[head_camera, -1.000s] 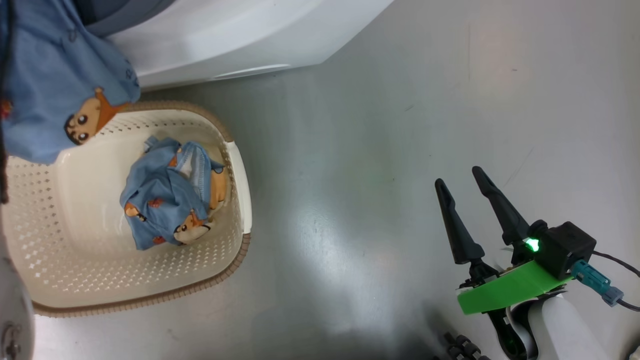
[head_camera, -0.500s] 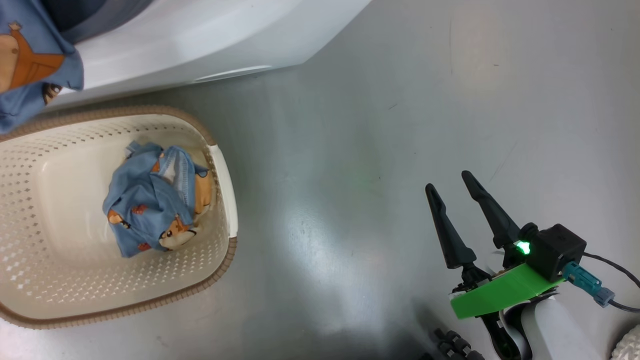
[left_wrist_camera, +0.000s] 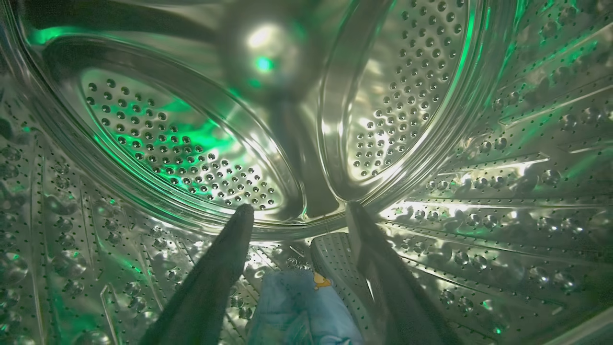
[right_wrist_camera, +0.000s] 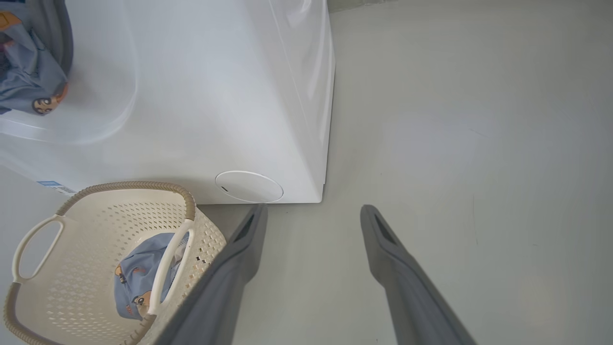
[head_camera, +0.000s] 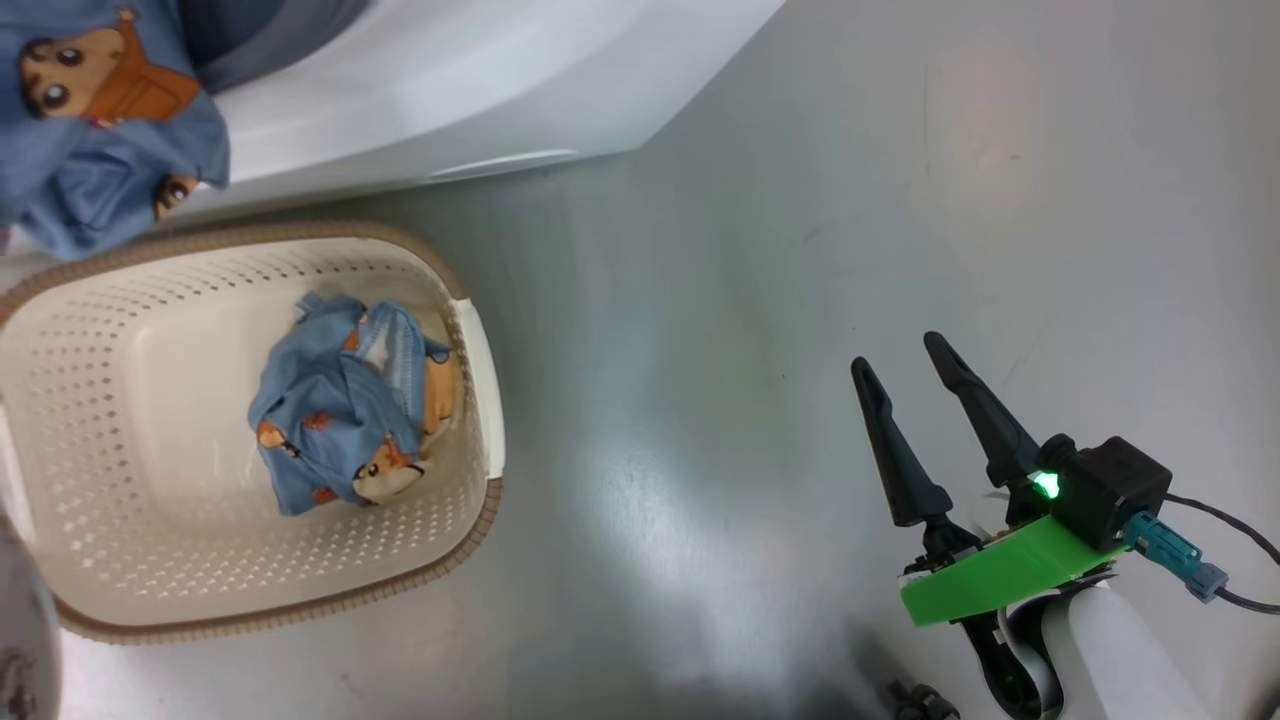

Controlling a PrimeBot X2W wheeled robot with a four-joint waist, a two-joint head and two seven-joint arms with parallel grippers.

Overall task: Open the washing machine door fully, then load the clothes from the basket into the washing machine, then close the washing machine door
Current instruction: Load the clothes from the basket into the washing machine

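The left gripper (left_wrist_camera: 299, 208) is right inside the drum (left_wrist_camera: 431, 96). Its two dark fingers stand well apart, with bare steel showing between the tips. A blue cloth (left_wrist_camera: 297, 306) lies low between them, near their roots, and I cannot tell whether either finger touches it; nothing is pinched at the tips. Green light plays over the perforated steel around it. Outside, bear-print fabric (head_camera: 100, 130) drapes over the grey ring (right_wrist_camera: 64, 33) at the mouth of the washer (head_camera: 450, 90) and hangs down the white front. In the head view its lower edge falls just above the far rim of the basket (head_camera: 120, 480). The basket stands on the floor (head_camera: 750, 250) just beside the washer's front. In it sits a crumpled bundle (head_camera: 340, 410) of the same blue bear print, lying towards the end with the white handle. Well off to the right, the right gripper (head_camera: 898, 353) hangs over the bare grey floor. Its fingers are spread wide and hold nothing, and a green lamp is lit at its wrist above a bright green bracket. From its own camera those fingers (right_wrist_camera: 249, 239) point towards the washer's lower corner, one of them just beside the basket's rim.
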